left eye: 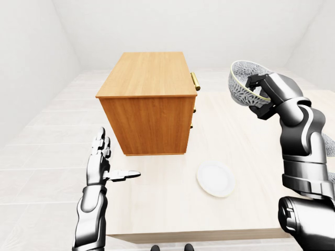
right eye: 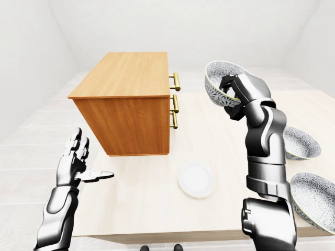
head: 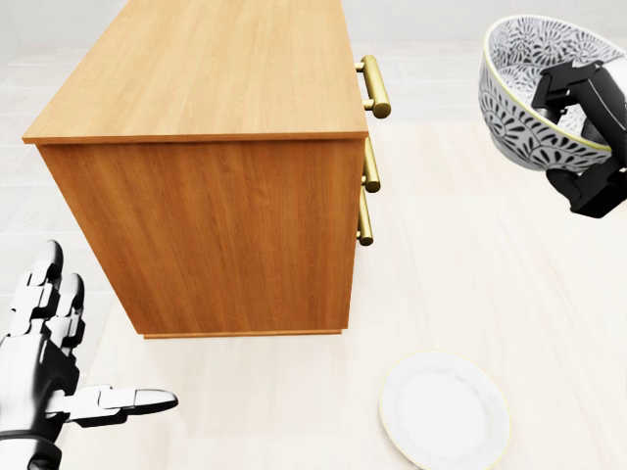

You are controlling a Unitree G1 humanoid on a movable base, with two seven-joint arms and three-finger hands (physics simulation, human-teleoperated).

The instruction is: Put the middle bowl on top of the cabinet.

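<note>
A patterned bowl (head: 529,93) with a yellow rim hangs tilted in the air, right of the wooden cabinet (head: 211,147). My right hand (head: 583,132) is shut on the bowl's rim, about level with the cabinet top (left eye: 146,73). My left hand (head: 59,377) stands open at the lower left of the head view, fingers spread, below the cabinet's near side and touching nothing. Brass drawer handles (head: 373,86) face right, toward the bowl.
A white plate (head: 446,411) lies on the pale table (left eye: 157,193) below the bowl. Two more patterned bowls (right eye: 301,143) (right eye: 316,194) sit at the table's right edge in the right-eye view, partly behind my right arm.
</note>
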